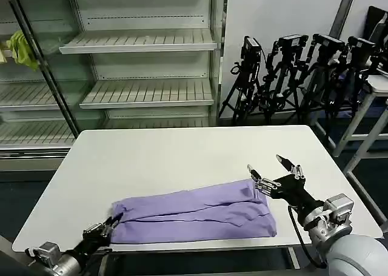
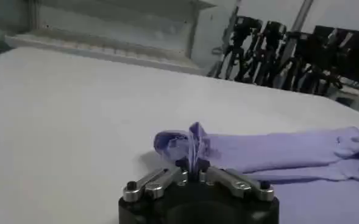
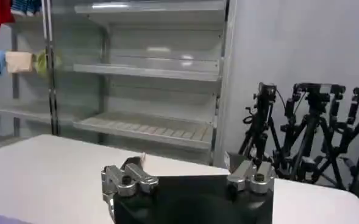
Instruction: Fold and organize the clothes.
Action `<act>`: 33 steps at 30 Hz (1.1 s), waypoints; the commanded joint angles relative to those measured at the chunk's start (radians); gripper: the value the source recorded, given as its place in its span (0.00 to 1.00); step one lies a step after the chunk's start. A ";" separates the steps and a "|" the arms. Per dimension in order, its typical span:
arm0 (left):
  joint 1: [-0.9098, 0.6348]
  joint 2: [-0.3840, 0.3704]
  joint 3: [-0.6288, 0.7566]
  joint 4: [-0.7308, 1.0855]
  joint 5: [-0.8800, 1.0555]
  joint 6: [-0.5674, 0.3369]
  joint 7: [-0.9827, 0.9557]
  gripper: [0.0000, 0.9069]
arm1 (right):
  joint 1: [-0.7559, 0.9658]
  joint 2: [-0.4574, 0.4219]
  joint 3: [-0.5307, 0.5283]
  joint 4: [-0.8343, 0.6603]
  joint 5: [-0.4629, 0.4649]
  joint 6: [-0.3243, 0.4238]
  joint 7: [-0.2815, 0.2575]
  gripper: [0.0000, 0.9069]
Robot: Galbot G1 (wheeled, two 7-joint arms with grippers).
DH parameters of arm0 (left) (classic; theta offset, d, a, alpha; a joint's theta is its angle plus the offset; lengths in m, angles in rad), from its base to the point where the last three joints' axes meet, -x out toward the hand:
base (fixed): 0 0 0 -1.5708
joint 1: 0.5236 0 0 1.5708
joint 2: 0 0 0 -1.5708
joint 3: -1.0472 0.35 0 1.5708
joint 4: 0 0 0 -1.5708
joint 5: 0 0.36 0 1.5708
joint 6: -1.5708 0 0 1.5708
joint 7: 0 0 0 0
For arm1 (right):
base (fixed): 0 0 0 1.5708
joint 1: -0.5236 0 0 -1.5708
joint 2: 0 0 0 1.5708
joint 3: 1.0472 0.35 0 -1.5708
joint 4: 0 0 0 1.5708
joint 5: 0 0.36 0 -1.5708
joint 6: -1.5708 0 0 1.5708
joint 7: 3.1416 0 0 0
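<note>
Lavender T-shirt (image 1: 197, 213) lies folded into a long band along the near edge of the white table (image 1: 182, 154). From the head view the left gripper (image 1: 115, 221) meets its left end; the left wrist view shows those fingers closed, pinching a raised tuft of fabric (image 2: 188, 143). The right gripper (image 1: 271, 174) hovers just beside the shirt's right end, fingers spread wide, holding nothing.
</note>
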State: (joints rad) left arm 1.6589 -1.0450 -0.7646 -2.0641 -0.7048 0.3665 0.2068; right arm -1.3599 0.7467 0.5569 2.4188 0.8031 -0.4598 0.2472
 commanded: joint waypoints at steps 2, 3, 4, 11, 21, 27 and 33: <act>-0.033 0.128 -0.094 0.098 -0.025 -0.001 0.002 0.12 | 0.016 0.004 -0.017 -0.016 -0.002 0.002 -0.002 1.00; -0.037 0.137 -0.104 0.109 -0.026 -0.001 0.002 0.11 | 0.019 0.005 -0.020 -0.019 -0.002 0.003 -0.002 1.00; -0.039 0.146 -0.111 0.121 -0.026 -0.001 0.002 0.11 | 0.020 0.006 -0.023 -0.021 -0.003 0.003 -0.003 1.00; -0.048 0.242 -0.194 0.205 -0.030 -0.001 0.002 0.11 | 0.027 0.015 -0.034 -0.039 -0.004 0.009 -0.009 1.00; -0.047 0.298 -0.245 0.188 -0.078 0.019 -0.008 0.11 | 0.055 0.016 -0.039 -0.056 0.000 0.012 -0.010 1.00; -0.052 0.246 -0.178 0.033 -0.142 0.044 -0.028 0.11 | 0.041 0.008 -0.004 -0.061 -0.003 0.022 -0.009 1.00; -0.077 0.190 -0.055 -0.083 -0.199 0.070 -0.053 0.11 | 0.025 -0.007 0.029 -0.066 0.000 0.021 -0.007 1.00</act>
State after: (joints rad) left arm 1.6017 -0.8157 -0.9401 -1.9718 -0.8164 0.4067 0.1797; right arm -1.3288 0.7474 0.5525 2.3569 0.8021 -0.4392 0.2395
